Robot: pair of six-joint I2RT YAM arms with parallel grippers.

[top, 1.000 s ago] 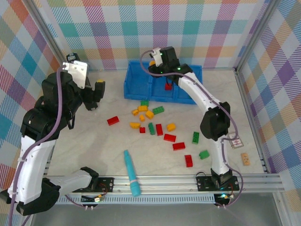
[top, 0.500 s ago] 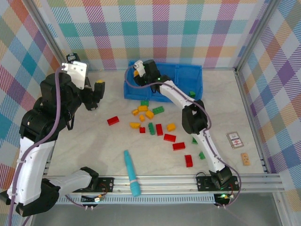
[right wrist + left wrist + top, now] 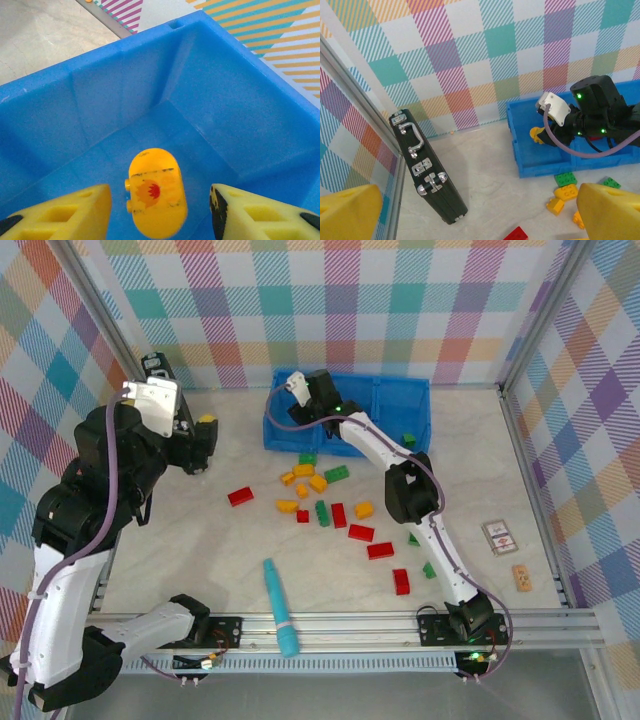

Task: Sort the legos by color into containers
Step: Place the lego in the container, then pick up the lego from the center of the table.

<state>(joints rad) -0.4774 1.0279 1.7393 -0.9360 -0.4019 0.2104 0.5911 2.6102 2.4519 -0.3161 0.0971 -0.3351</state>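
The blue container (image 3: 400, 388) stands at the back of the table. My right gripper (image 3: 297, 390) hangs over its left compartment. In the right wrist view its jaws (image 3: 160, 202) stand open, and a rounded yellow-orange lego (image 3: 156, 192) with a red mark sits between them, touching neither finger, above the blue floor (image 3: 235, 110). A green lego (image 3: 408, 439) lies in the right compartment. Several red, yellow and green legos (image 3: 320, 495) are scattered on the table before the bin. My left gripper (image 3: 205, 440) is open at the left with nothing in it (image 3: 480, 220).
A black case (image 3: 427, 170) stands upright by the left wall. A teal cylinder (image 3: 279, 605) lies near the front edge. A card (image 3: 498, 536) and a tan piece (image 3: 520, 577) sit at the right. A red lego (image 3: 240, 496) lies apart at the left.
My right gripper moved left from the middle compartment to the left one and opened, letting go of the yellow-orange lego. The left arm shifted slightly.
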